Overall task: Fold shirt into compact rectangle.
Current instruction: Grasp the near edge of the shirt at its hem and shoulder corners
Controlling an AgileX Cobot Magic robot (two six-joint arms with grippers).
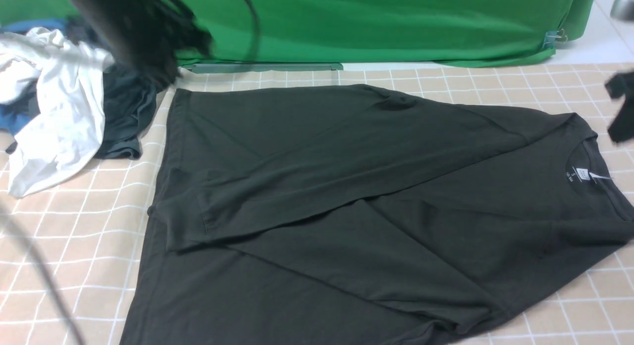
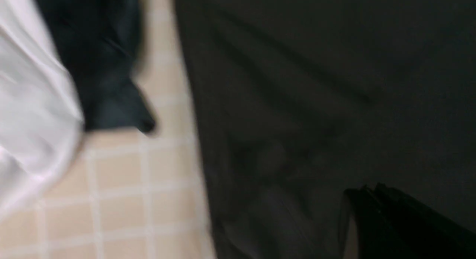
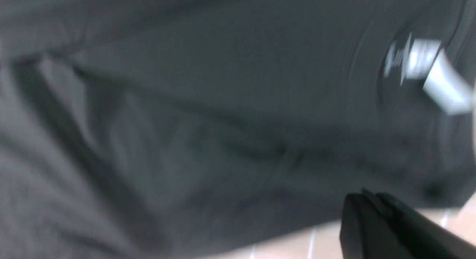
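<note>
- Left gripper [image 2: 372, 189] first: jaws pressed together, nothing between them, hanging over the shirt [image 1: 346, 186] near its hem side.
- Front view shows the left arm [image 1: 138, 33] only as a dark blur, high at the far left corner.
- Right gripper [image 3: 370, 195] matches it: jaws squeezed tight and empty, over the shirt's near edge where the table peeks out.
- From the front it sits at the right edge, blurred, just beyond the collar and clear of the cloth.
- Shirt lies spread flat on the checked table [image 1: 74, 236], filling the middle, hem to the left and collar to the right.
- One sleeve [image 1: 297, 196] is folded across the body, its cuff ending near the left hem.
- Neck label [image 1: 582, 175] shows white inside the collar; the right wrist view catches it too, smeared.
- Off to the far left there's a heap: a white garment [image 1: 54, 112], a dark grey garment [image 1: 124, 117] just beside the shirt's hem, and a bit of blue cloth [image 1: 12, 120] under them.
- Green backdrop [image 1: 396, 23] hangs behind the table.
</note>
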